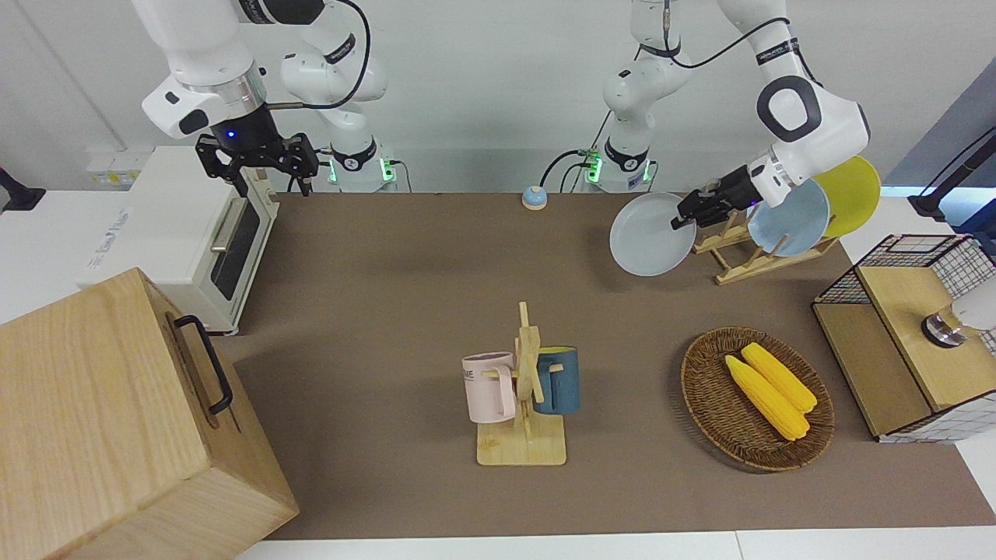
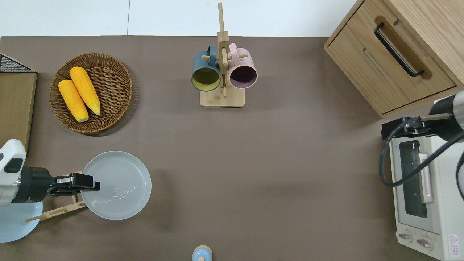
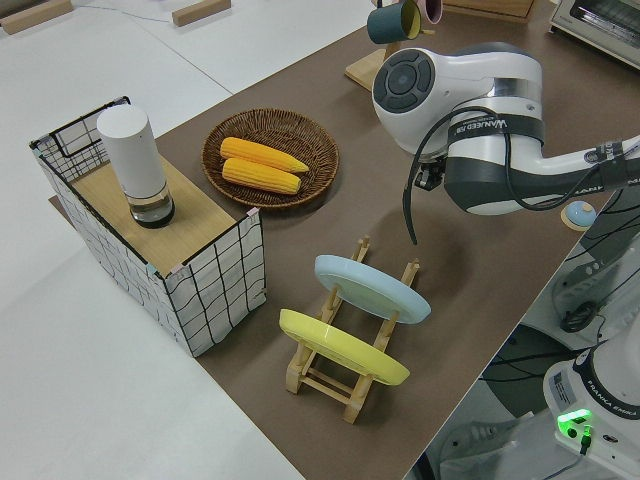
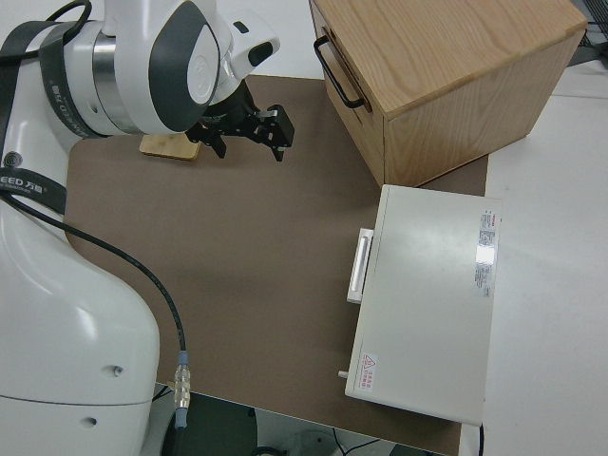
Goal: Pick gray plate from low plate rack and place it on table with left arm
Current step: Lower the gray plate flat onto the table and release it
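Observation:
The gray plate [image 1: 650,237] [image 2: 119,186] hangs tilted in the air, off the low plate rack [image 1: 747,260] [image 2: 54,212] [image 3: 345,375], over bare table [image 1: 405,295] beside the rack toward the right arm's end. My left gripper [image 1: 685,216] [image 2: 95,185] is shut on the plate's rim at the rack side. In the left side view the arm hides both plate and gripper. A light blue plate [image 1: 794,222] [image 3: 372,288] and a yellow plate [image 1: 852,190] [image 3: 340,345] still lean in the rack. My right gripper [image 1: 268,177] [image 4: 254,136] is parked, open and holding nothing.
A wicker basket [image 1: 700,389] [image 2: 116,87] with two corn cobs lies farther from the robots than the rack. A mug stand [image 1: 525,389] with two cups stands mid-table. A wire crate [image 1: 903,334], a wooden cabinet [image 1: 117,420], a toaster oven [image 1: 194,233] and a small blue bell [image 1: 534,197] sit around the edges.

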### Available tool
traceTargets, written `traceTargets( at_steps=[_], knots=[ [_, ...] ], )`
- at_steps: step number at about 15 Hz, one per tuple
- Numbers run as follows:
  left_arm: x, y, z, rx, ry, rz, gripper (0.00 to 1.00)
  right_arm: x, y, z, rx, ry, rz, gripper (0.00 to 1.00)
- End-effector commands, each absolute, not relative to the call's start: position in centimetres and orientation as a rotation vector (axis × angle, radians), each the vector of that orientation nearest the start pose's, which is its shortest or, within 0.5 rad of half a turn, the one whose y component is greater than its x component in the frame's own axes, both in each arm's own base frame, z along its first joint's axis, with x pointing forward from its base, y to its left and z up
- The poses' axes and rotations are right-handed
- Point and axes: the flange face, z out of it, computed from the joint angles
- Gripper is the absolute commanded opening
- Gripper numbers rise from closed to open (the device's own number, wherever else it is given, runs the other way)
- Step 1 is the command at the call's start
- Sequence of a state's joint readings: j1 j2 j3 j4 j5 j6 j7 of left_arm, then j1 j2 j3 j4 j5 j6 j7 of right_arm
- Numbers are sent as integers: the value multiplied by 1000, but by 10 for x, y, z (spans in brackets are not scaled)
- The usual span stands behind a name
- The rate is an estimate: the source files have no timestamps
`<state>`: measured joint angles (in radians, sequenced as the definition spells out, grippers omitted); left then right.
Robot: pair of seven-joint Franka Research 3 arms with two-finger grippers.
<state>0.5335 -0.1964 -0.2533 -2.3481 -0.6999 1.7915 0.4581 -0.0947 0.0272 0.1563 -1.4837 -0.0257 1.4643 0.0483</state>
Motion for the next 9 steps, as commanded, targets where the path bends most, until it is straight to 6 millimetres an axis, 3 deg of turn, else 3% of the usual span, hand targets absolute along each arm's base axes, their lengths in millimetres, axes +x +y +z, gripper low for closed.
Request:
traceTargets(
  at_steps=[1,9],
  knots=[
    [430,69,376,2448,135,-77,0,551,31,644,-3162,-14,63,983],
    [426,49,355,2441,169,-56,0,551,31,644,-3162,-14,63,983]
  ],
)
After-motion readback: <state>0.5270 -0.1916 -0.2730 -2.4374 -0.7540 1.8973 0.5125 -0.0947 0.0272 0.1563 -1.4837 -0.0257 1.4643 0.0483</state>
